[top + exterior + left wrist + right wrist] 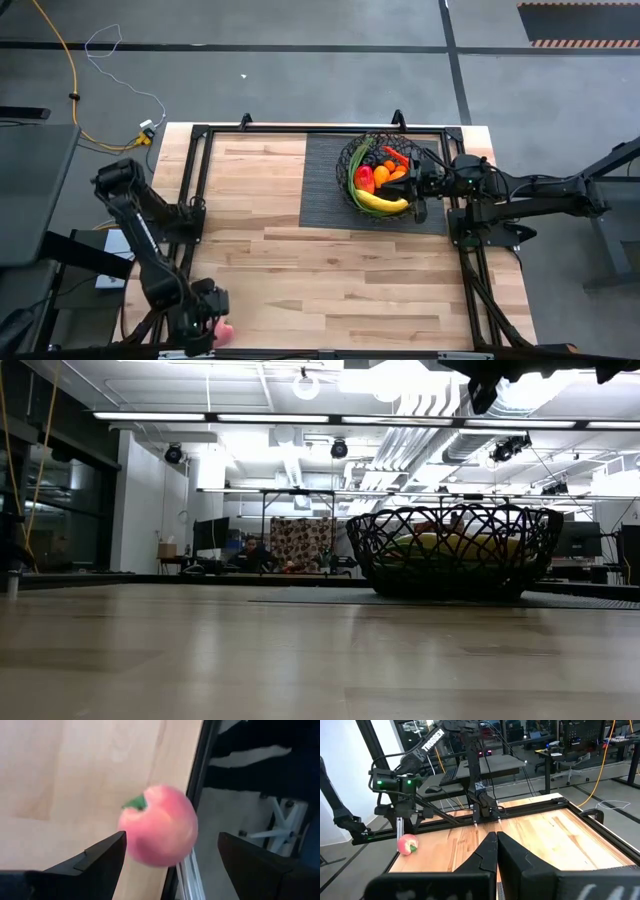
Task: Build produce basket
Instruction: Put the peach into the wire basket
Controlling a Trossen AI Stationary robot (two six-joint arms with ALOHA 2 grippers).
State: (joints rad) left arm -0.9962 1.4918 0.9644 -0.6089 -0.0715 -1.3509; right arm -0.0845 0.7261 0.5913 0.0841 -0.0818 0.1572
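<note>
Pink-red, with a green leaf at its stem, the apple is seen at the near left corner of the wooden table, right at its edge. It is flanked by the spread fingers of the left gripper, and no contact with either finger can be made out. The black wire basket is set on a dark ribbed mat, filled with a banana and other produce. Above it, the right gripper is pressed together.
</note>
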